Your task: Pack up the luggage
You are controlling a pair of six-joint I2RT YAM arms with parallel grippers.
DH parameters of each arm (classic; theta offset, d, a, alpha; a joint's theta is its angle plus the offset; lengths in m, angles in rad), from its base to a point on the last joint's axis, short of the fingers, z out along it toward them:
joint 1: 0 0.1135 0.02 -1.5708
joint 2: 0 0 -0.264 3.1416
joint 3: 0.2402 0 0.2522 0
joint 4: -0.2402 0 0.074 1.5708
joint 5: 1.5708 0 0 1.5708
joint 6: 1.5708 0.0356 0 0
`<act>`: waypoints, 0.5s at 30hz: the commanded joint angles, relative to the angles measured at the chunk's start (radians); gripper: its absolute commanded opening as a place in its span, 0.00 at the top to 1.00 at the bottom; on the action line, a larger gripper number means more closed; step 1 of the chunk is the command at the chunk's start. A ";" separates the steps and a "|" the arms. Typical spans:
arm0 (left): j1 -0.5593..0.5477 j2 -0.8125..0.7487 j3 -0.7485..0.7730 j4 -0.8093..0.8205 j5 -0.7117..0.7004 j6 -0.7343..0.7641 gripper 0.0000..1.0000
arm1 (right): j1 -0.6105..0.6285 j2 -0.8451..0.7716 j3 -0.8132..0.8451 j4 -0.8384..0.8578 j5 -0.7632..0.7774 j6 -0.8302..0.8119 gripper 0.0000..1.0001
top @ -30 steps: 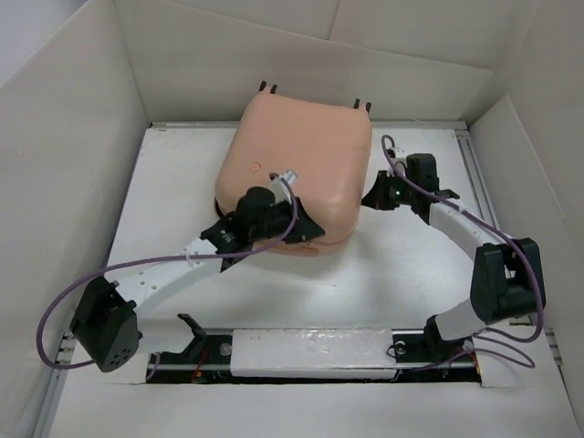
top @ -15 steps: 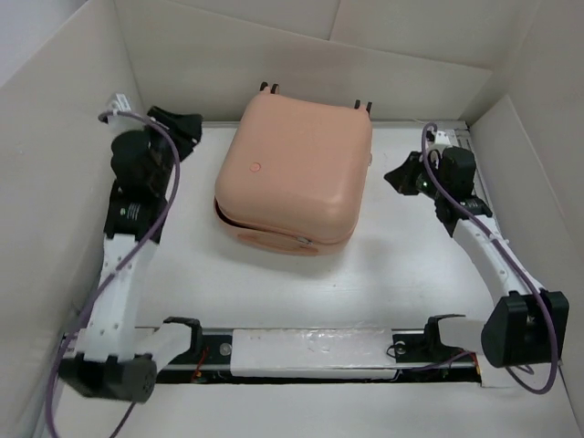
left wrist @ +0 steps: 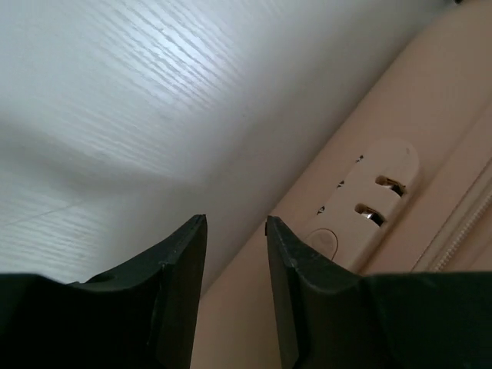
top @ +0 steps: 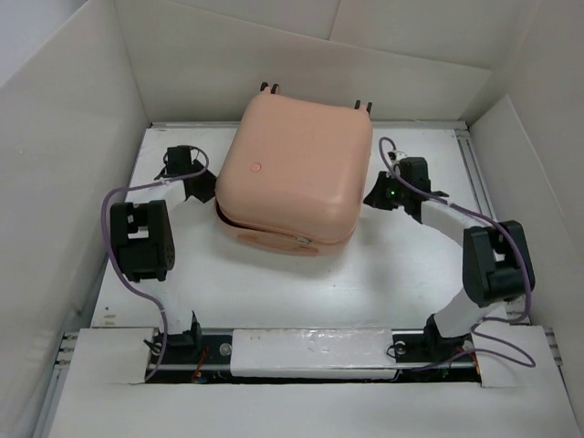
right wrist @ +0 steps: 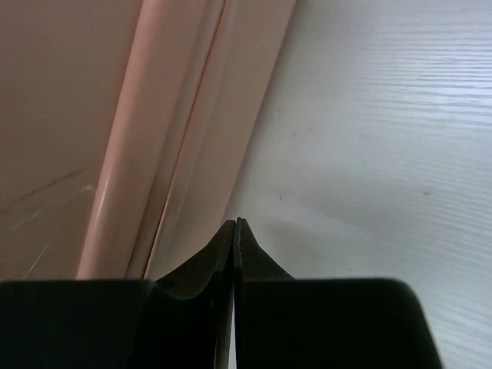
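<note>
Both arms have swung in since a moment ago and now flank the closed peach-pink hard-shell suitcase [top: 297,173] mid-table, left gripper [top: 203,187] and right gripper [top: 372,196] beside its sides. Left wrist view: jaws slightly parted, empty, near the recessed lock panel [left wrist: 374,201]. Right wrist view: jaws pressed together, empty, along the zipper seam [right wrist: 181,154]. Closing seems in hand; next likely calls for pushing the case round straighter.

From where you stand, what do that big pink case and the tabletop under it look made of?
The luggage looks like moulded hard plastic, matte peach-pink: smooth rounded corners, faint sheen. The table looks like white wood-grain laminate, going by fine parallel streaks, though painted wood is possible.
</note>
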 commanded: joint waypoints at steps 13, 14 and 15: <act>-0.356 -0.404 -0.639 0.650 0.244 -0.232 0.75 | 0.105 0.226 0.124 0.156 -0.215 -0.087 0.55; -0.388 -0.428 -0.686 0.659 0.226 -0.247 0.75 | 0.096 0.212 0.115 0.156 -0.235 -0.100 0.53; -0.449 -0.478 -0.705 0.659 0.215 -0.261 0.75 | 0.096 0.197 0.093 0.156 -0.244 -0.100 0.51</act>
